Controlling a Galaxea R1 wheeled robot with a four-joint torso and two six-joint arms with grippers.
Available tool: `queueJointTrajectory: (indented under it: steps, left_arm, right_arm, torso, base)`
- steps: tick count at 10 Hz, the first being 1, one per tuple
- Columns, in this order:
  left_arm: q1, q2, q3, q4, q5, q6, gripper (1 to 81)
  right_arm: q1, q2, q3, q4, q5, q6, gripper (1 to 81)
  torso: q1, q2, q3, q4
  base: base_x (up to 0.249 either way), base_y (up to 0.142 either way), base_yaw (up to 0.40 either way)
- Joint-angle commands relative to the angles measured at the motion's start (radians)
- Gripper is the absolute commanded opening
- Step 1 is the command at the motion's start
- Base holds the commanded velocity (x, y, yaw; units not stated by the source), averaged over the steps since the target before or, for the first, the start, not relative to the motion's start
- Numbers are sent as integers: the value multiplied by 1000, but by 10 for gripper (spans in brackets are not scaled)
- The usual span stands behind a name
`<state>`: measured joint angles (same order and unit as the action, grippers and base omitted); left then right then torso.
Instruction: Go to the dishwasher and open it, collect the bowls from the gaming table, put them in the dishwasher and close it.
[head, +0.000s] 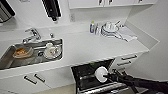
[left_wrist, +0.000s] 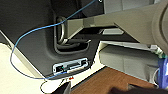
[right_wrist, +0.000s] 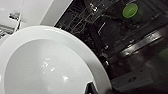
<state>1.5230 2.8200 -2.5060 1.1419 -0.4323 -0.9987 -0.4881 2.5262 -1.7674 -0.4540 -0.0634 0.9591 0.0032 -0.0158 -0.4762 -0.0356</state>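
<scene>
**Bowl at the open dishwasher, loading under way**

Dishwasher (head: 96, 77) stands open below the counter (head: 100, 46), dark inside, door dropped toward the robot. Opening step looks done.

Right arm comes in from the picture's right in the head view. Right gripper (head: 107, 76) is clamped on the rim of a white bowl (head: 101, 74), which hangs over the open cavity, tilted on edge, not yet resting on a rack as far as I can tell. In the right wrist view the bowl (right_wrist: 50, 65) sits close to the camera with the wire rack (right_wrist: 100, 30) beyond it; a small green disc (right_wrist: 130, 10) shows deep inside (part of the machine, probably).

Left gripper: the left wrist view gives dark robot housing and a blue cable (left_wrist: 32, 32) over pale floor; cannot tell whether its fingers are apart or together.

Judgement on progress: well past midway. Driving, opening and at least one collection appear finished, since a bowl has reached the dishwasher. Left to do: set this bowl in the rack, release, shut the door. Whether more bowls wait at the gaming table cannot be told from here.

Also noted: sink (head: 7, 58) to the left holds dishes (head: 51, 51); more crockery (head: 110, 28) stacked at the counter's back.
</scene>
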Motion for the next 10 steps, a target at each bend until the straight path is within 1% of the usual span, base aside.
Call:
queueJointTrajectory:
  steps: [1, 3, 4, 6, 7, 8, 9, 10]
  left_arm:
    - [36, 41, -131, -2, 12, 0, 811]
    - [39, 55, -162, -1, 13, 2, 811]
    - [39, 59, -162, 1, 21, 3, 811]
    - [39, 64, -163, -1, 32, 3, 811]
    - [39, 67, -171, -2, 35, 3, 811]
    - [36, 75, -183, -5, 64, -1, 811]
    - [33, 89, -197, -22, 122, -5, 811]
    - [27, 102, -205, -54, 164, -3, 811]
  right_arm:
    - [148, 70, -94, 5, -24, 12, 10]
    - [154, 62, -98, 5, -30, 12, 10]
    - [160, 55, -90, 8, -30, 16, 811]
    - [165, 30, -72, 18, -30, 26, 811]
    - [165, -2, -44, 34, -35, 33, 811]
    - [160, -43, -1, 44, -95, 33, 811]
    - [136, -86, 39, 44, -185, 33, 811]
    - [96, -125, 62, 46, -217, 32, 811]
  torso:
    - [0, 0, 0, 0]
    - [0, 0, 0, 0]
    - [0, 0, 0, 0]
    - [0, 0, 0, 0]
    - [0, 0, 0, 0]
    - [0, 0, 0, 0]
    - [0, 0, 0, 0]
    - [0, 0, 0, 0]
  base:
    - [0, 0, 0]
    - [0, 0, 0]
    - [0, 0, 0]
    - [0, 0, 0]
    - [0, 0, 0]
    - [0, 0, 0]
    - [0, 0, 0]
    - [0, 0, 0]
